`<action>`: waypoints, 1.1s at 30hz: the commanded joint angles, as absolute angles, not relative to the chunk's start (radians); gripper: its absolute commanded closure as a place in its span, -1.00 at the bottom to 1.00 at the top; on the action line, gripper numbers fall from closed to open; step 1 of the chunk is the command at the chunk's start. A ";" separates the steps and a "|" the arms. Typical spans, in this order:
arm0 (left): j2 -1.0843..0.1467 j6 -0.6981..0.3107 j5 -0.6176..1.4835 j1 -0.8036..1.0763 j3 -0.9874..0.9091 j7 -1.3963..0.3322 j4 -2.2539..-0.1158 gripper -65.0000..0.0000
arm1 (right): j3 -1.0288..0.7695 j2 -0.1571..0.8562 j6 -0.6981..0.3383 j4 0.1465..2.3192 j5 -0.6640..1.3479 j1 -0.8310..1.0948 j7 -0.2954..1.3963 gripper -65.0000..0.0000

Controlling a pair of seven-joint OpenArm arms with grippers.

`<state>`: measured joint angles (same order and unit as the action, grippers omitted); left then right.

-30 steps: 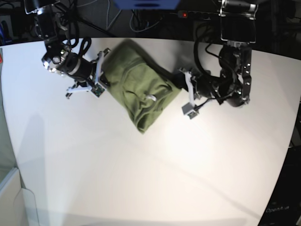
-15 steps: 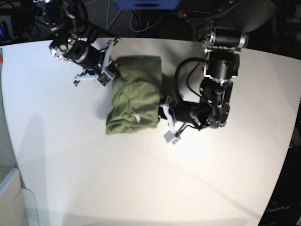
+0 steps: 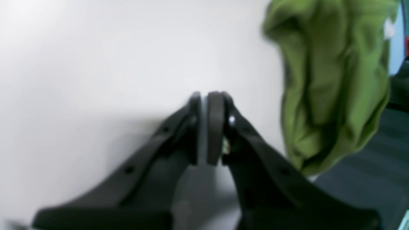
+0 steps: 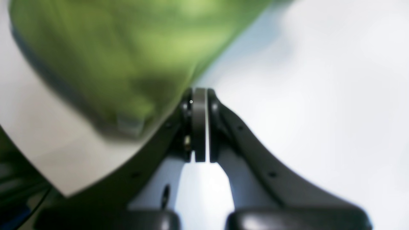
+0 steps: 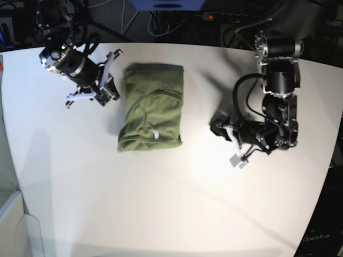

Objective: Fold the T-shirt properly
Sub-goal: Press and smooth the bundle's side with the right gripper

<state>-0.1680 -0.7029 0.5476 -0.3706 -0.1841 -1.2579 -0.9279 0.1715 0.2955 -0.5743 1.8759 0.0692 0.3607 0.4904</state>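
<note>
The olive-green T-shirt (image 5: 153,110) lies folded into a compact upright rectangle on the white table (image 5: 161,203), with a small white label (image 5: 155,134) showing near its lower edge. My right gripper (image 5: 110,87) is just off the shirt's upper left edge, shut and holding nothing. In the right wrist view its fingertips (image 4: 200,95) are pressed together, with the blurred T-shirt (image 4: 111,57) beyond them to the upper left. My left gripper (image 5: 215,127) hovers well right of the shirt, shut and empty. The left wrist view shows its gripper (image 3: 207,99) shut and the T-shirt (image 3: 332,80) at the upper right.
The table's curved back edge (image 5: 203,45) runs behind the shirt, with cables and a power strip (image 5: 217,16) in the dark beyond it. A pale panel (image 5: 10,225) stands at the lower left corner.
The left gripper has drawn back to the right, away from the shirt's edge. The right gripper has moved up and off the cloth. The shirt has settled a little straighter.
</note>
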 commanded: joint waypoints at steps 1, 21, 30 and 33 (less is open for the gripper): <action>-0.177 -0.698 0.513 -0.363 -0.180 -1.299 -0.961 0.87 | 0.157 0.302 -0.570 1.906 0.079 0.354 0.475 1.00; -0.248 -0.698 0.507 -0.091 -0.257 -1.319 -1.164 0.87 | 0.232 0.170 -0.698 1.710 0.079 -0.048 0.591 1.00; -0.246 -0.698 0.507 -0.094 -0.257 -1.317 -1.156 0.87 | 0.265 0.120 -0.698 1.521 0.081 -0.140 0.519 1.00; -0.245 -0.698 0.506 -0.096 -0.257 -1.317 -1.155 0.87 | 0.303 0.111 -0.698 1.503 0.081 -0.145 0.509 1.00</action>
